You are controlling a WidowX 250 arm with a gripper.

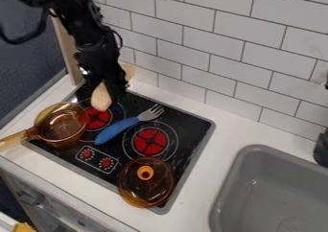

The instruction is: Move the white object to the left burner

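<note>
On the bench [189, 115], the stove [131, 99] lies under the black hand [110, 88], which looks closed round the upper end of the white object [101, 99]. Its lower end hangs by the left burner [97, 121]; I'd judge we're at placing: centre it, lower it, let go.
</note>
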